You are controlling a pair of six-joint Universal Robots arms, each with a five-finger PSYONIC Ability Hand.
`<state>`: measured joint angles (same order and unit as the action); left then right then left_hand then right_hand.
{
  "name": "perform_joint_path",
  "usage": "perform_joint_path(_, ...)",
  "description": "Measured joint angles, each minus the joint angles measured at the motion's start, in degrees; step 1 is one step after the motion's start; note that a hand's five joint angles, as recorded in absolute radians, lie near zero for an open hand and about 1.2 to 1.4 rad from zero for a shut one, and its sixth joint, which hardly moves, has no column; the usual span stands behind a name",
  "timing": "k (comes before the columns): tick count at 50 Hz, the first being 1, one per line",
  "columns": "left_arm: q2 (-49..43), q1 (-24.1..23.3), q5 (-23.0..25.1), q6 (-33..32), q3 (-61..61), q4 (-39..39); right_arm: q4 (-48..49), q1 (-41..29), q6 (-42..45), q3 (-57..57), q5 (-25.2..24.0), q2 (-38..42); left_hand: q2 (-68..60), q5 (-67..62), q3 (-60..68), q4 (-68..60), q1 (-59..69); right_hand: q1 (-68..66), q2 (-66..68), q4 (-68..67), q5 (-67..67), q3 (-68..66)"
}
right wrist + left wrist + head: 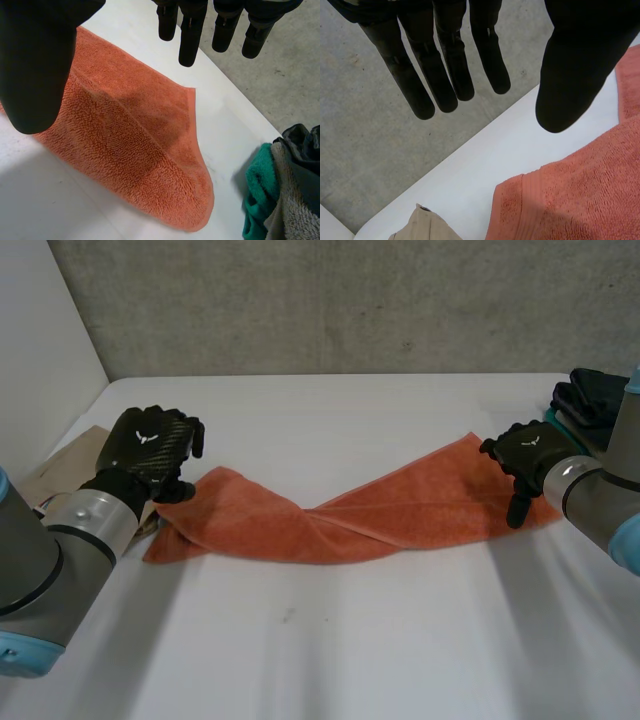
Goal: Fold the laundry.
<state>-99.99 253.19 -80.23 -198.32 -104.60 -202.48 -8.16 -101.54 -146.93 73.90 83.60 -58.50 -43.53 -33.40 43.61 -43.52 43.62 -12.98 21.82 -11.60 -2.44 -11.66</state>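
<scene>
An orange towel (400,515) lies stretched across the white table (330,640), twisted once near its middle. My left hand (150,445) hovers over the towel's left end. In the left wrist view its fingers (440,65) are straight and the thumb stands apart, with nothing between them; a towel corner (580,190) lies beneath. My right hand (527,452) is at the towel's right end. In the right wrist view its thumb (35,65) and straight fingers hang above the rounded, doubled-over end of the towel (135,145) without gripping it.
A pile of dark, teal and grey clothes (590,405) (285,190) sits at the table's right edge, beside my right hand. A beige piece (70,465) (427,227) lies at the left edge by the towel corner. A concrete wall stands behind the table.
</scene>
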Motion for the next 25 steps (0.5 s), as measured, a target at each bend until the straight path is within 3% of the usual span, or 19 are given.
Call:
perform_joint_path(7,-1.4,1.7,0.3,-1.5,0.1,0.3,-2.0,0.8,1.1,1.0,-0.2,-0.5,18.2,18.8,-18.2,18.8,-19.7,0.0,0.0,0.0,0.0,0.0)
perform_joint_path(12,-5.1,3.9,2.8,-5.0,1.0,2.3,-5.9,1.7,5.1,2.3,-0.4,-0.7,25.3,26.0,-25.4,25.7,-25.1,0.0,0.0,0.0,0.0,0.0)
perform_joint_path(18,-11.3,6.7,6.8,-11.1,2.9,4.8,-5.6,2.3,8.4,5.2,-1.8,-0.3,25.8,26.7,-25.9,26.1,-25.8,0.0,0.0,0.0,0.0,0.0)
perform_joint_path(25,-16.3,8.3,8.0,-14.4,5.8,5.2,0.4,1.8,8.5,9.0,-2.8,1.0,23.9,23.6,-24.1,24.0,-23.9,-0.2,0.0,-0.8,-0.4,-0.6)
